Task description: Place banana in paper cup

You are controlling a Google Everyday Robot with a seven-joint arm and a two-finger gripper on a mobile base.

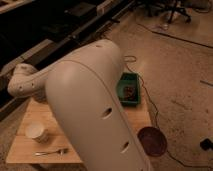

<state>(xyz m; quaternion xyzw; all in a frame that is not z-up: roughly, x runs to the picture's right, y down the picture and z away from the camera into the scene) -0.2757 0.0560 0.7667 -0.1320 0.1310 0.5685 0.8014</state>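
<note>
A cream-white paper cup [37,131] stands upright on the left part of the wooden table [20,150]. A slender silver fork [50,151] lies flat near the table's front edge, just right of and in front of the cup. My arm's large pale link [95,105] fills the middle of the view and covers most of the table. Its elbow [22,85] bends at the left above the table. My gripper is not in view; it is hidden behind the arm or out of frame.
A green bin [129,90] with dark contents sits at the table's right end. A dark red round disc [152,141] lies at the table's right edge. Cables run across the floor. Dark shelving stands behind the table.
</note>
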